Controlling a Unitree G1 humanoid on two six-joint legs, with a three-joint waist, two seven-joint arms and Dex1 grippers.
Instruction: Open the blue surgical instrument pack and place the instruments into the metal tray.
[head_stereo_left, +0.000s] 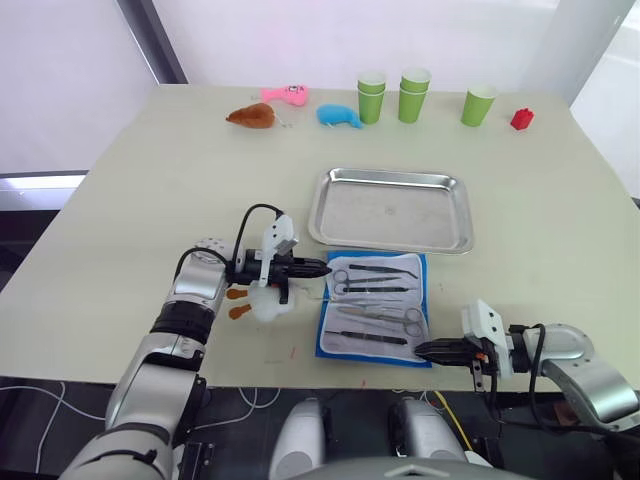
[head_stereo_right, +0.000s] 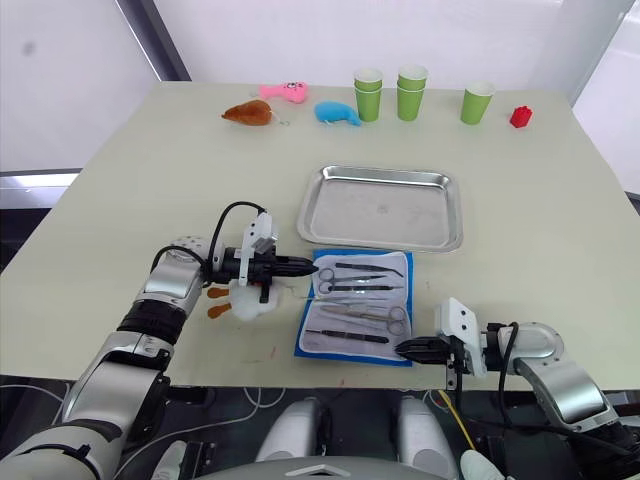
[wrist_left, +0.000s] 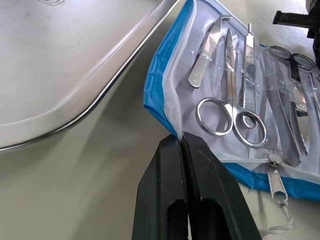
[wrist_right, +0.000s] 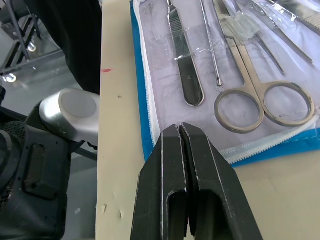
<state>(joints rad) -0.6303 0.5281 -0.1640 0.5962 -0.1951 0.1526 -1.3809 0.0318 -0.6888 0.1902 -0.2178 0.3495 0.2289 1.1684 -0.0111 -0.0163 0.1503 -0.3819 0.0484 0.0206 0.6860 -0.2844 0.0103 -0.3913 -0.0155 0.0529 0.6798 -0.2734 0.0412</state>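
Blue surgical instrument pack (head_stereo_left: 375, 305) lies open and flat on the desk (head_stereo_left: 120, 220), near the front edge, just in front of the metal tray (head_stereo_left: 392, 207). So the opening part looks done. The instruments (head_stereo_left: 375, 292), scissors, tweezers and other thin tools, all sit in the pack's pale lining under clear straps. The tray has nothing in it, so every tool is yet to be moved.

The left tool (head_stereo_left: 322, 268) is pinched shut on the pack's edge, at its back left corner. The right tool (head_stereo_left: 422, 350) is shut and bare, at the pack's front right corner.

A white toy with orange feet (head_stereo_left: 262, 300) lies under the left arm, beside the pack. Far off at the back stand green cups (head_stereo_left: 412, 95), a blue plush toy (head_stereo_left: 338, 116), a pink toy (head_stereo_left: 285, 94), a brown toy (head_stereo_left: 252, 116) and a red block (head_stereo_left: 521, 119). None of them is in the way.
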